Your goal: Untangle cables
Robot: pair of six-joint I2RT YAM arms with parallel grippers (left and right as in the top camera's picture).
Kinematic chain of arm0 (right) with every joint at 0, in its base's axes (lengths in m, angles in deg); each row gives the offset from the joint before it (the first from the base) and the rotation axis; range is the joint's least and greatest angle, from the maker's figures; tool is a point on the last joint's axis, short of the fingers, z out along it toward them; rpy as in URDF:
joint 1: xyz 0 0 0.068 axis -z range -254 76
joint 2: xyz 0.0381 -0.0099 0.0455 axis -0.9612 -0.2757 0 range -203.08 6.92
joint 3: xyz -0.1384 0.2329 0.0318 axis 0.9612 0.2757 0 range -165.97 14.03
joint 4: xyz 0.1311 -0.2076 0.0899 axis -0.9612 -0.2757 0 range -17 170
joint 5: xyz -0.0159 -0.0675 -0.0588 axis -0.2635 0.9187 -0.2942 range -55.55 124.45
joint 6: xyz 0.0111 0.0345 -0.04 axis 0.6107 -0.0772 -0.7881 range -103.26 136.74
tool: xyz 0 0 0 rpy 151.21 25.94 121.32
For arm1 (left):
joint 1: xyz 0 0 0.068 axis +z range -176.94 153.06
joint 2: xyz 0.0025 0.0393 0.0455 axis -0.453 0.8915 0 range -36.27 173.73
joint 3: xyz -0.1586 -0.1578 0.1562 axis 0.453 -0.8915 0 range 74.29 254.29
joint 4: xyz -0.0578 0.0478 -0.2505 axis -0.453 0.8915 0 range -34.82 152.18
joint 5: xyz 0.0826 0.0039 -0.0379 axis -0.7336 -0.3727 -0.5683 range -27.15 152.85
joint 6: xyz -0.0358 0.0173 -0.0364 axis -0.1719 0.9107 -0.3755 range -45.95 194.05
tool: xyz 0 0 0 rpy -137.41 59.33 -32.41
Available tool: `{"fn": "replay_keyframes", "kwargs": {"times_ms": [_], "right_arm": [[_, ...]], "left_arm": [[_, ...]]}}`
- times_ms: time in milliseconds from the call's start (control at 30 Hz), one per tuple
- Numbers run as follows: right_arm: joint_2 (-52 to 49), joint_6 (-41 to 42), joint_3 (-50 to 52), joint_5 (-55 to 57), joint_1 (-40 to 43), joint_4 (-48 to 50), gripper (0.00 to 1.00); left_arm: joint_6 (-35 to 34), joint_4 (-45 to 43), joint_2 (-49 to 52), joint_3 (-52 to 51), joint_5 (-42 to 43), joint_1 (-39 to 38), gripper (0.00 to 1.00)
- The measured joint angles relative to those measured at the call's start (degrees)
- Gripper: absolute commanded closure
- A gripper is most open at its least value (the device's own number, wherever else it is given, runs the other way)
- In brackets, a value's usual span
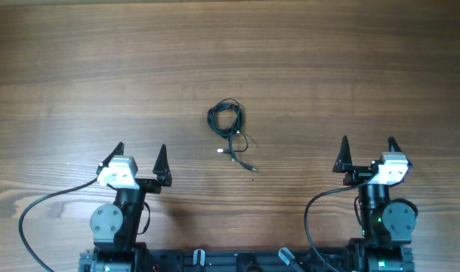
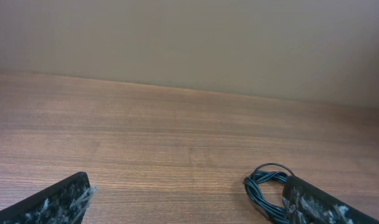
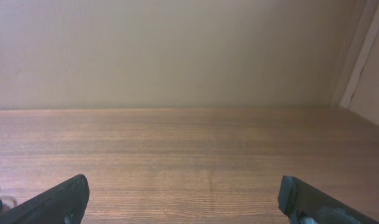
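Overhead view, listed from the claws outward.

Left claw (image 1: 140,148): fingers spread wide with nothing between them, near the front edge of the bench (image 1: 328,60). Judged to be a ready pose, since no cord lies within the fingers' reach.

Right claw (image 1: 368,142): also wide and holding nothing, mirrored on the other side.

Cables (image 1: 228,126): one small bundle of thin black cords. It is coiled in a rough loop, with a knotted tail and a pale plug tip trailing toward the front. It lies flat on the bench between the two claws and a little ahead of them, touching neither and somewhat nearer the left one. The left wrist view shows the coil partly behind its right-hand finger. The right wrist view catches only a sliver at its left edge.

Placement: the bundle sits centrally, probably so that either arm can reach it. The wide fingers suit a first pinch on a strand.

Containers: none seen in any view, so the cords rest on bare wood.

Task state: judged not yet begun, as the coil is tangled and untouched.
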Motion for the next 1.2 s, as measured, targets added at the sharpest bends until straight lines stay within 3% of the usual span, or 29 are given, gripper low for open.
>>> {"fn": "replay_keyframes", "kwargs": {"times_ms": [400, 700, 800, 933, 1033, 1200], "right_arm": [[0.00, 0.00, 0.00, 0.00, 0.00, 0.00, 0.00], [0.00, 0.00, 0.00, 0.00, 0.00, 0.00, 0.00], [0.00, 0.00, 0.00, 0.00, 0.00, 0.00, 0.00], [0.00, 0.00, 0.00, 0.00, 0.00, 0.00, 0.00], [0.00, 0.00, 0.02, 0.00, 0.00, -0.02, 0.00], [0.00, 0.00, 0.02, 0.00, 0.00, 0.00, 0.00]], "left_arm": [[0.02, 0.00, 0.00, 0.00, 0.00, 0.00, 0.00], [6.99, -0.98, 0.11, -0.26, -5.51, 0.00, 0.00], [7.50, -9.14, 0.22, -0.46, -5.81, 0.00, 0.00], [7.54, -30.12, 0.11, -0.44, -0.55, 0.00, 0.00], [7.54, -40.33, 0.11, -0.42, 2.64, 0.00, 0.00], [7.54, -43.30, 0.20, 1.14, 7.17, 0.00, 0.00]]}}
